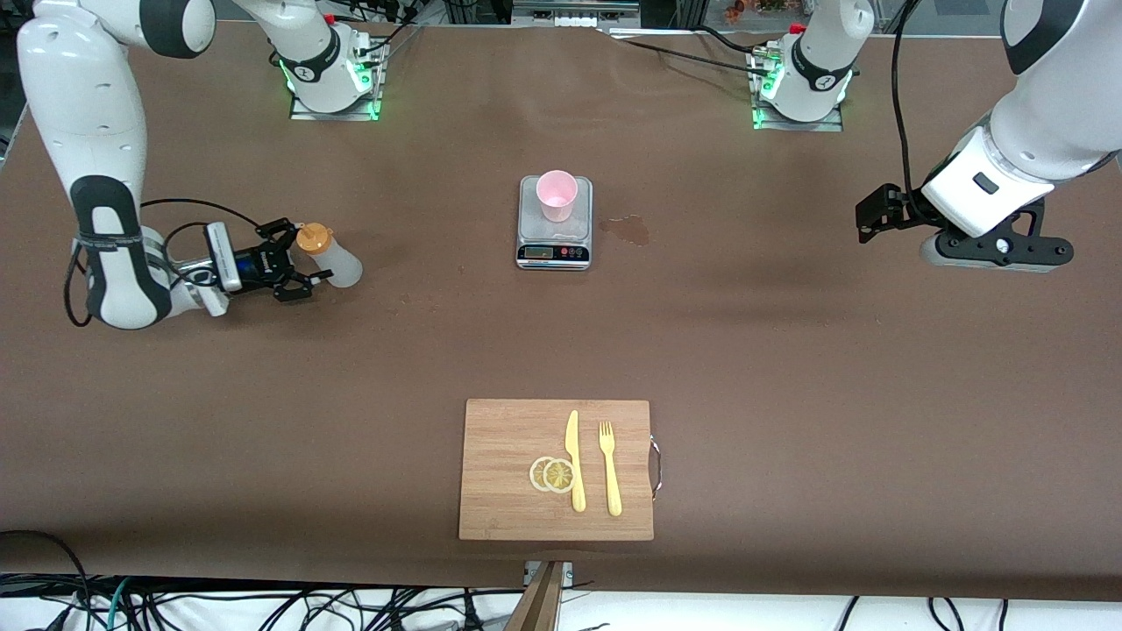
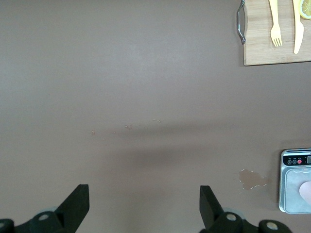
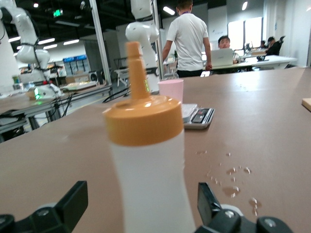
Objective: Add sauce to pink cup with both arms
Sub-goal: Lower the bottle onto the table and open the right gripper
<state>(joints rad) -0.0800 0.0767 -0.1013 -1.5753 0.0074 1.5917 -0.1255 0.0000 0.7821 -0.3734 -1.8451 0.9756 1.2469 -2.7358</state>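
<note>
Between the sauce bottle [image 1: 333, 258] and the scale [image 1: 554, 223] the bench [image 1: 789, 350] lies bare. The pink cup [image 1: 557, 194] stands on the scale, open from above.

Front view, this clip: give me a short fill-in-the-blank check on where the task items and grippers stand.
1. The pink cup stands on the ____.
2. The right gripper, fingers ____, sits around the sauce bottle toward the right arm's end of the table.
3. On the cutting board, the lemon slices lie beside the yellow ____.
4. The left gripper, open, holds ____.

Missing words: scale; open; knife; nothing
</note>
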